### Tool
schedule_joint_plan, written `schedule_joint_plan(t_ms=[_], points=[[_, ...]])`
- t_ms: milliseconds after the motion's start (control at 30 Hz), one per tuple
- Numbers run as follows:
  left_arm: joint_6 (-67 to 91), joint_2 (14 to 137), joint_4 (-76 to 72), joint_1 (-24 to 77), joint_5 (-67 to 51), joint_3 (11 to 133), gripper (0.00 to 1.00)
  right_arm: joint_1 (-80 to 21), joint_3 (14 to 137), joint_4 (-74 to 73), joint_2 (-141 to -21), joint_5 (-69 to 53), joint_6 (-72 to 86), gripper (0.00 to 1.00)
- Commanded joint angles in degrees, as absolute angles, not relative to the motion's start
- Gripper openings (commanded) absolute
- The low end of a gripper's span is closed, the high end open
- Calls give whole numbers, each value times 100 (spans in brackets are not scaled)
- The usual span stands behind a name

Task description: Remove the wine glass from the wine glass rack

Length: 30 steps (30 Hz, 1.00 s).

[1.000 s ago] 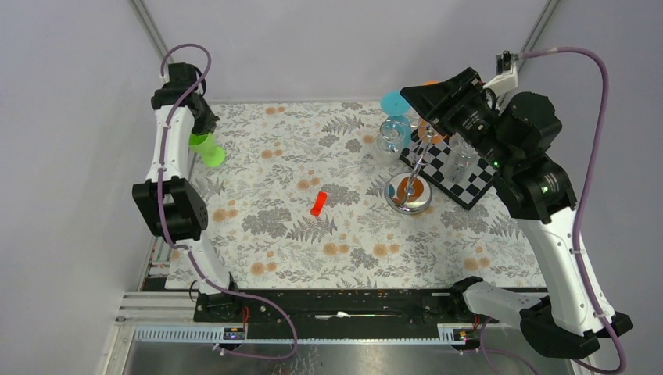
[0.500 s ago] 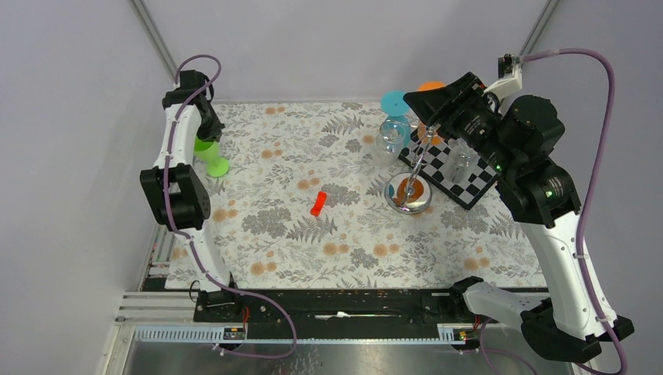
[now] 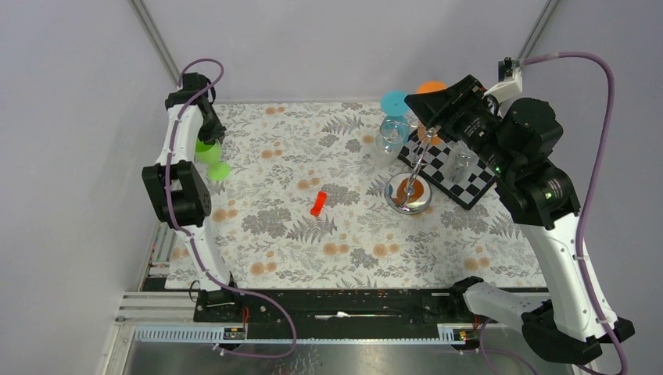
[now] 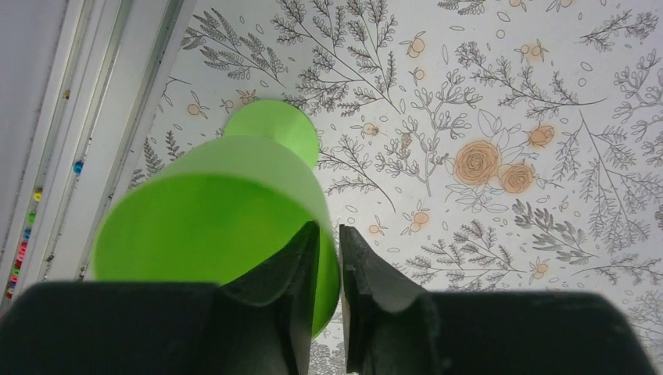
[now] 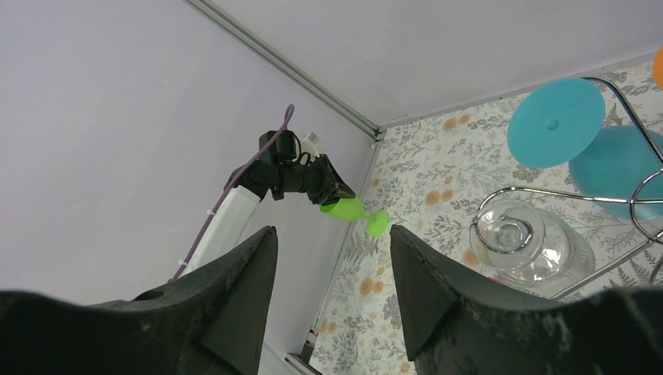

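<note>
1. At the far left edge of the floral tablecloth (image 3: 313, 250), the left gripper (image 4: 328, 231) has its two fingers set almost together. One finger is inside and one outside the rim of the bright green plastic wine glass (image 4: 211, 219). Only the thin wall of the bowl lies between them. Whether they are pinching it or have just let go, I cannot tell.
2. This green glass is off the stand and well apart from it, upright, with its round foot on the cloth.
3. A small red object (image 3: 317, 203) lies on the cloth near the middle.
4. Right of centre stands the silver metal wine glass rack (image 3: 408, 205) on its shiny round disc base. A clear wine glass (image 5: 520, 238) and a teal plastic wine glass (image 5: 555, 121) hang upside down in its wire loops.
5. A black-and-white chequered board (image 3: 457, 183) lies just beside the rack base.
6. The right gripper (image 5: 332, 231) hovers above the rack's top, fingers spread wide and holding nothing.
</note>
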State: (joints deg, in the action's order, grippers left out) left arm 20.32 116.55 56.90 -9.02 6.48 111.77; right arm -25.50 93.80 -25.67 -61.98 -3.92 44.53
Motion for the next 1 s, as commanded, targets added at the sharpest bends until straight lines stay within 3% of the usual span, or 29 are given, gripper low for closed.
schedule_joint_plan(t_ms=[0, 367, 500, 767, 967], points=[[2048, 11522, 5506, -957, 667, 11360, 27, -2531, 9316, -2514, -6033, -223, 4474, 62], [2022, 10902, 5772, -967, 917, 11733, 75, -2535, 9248, -2744, -6094, -355, 4566, 60], [2105, 10510, 5908, -967, 785, 11969, 98, -2530, 9237, -2839, -6214, -487, 4692, 58], [2092, 9644, 6153, -960, 176, 12242, 99, -2516, 9810, -3776, -6505, -187, 4224, 57], [2195, 8754, 5580, -901, -1727, 11435, 99, -2488, 10654, -5127, -7309, -322, 3813, 58]])
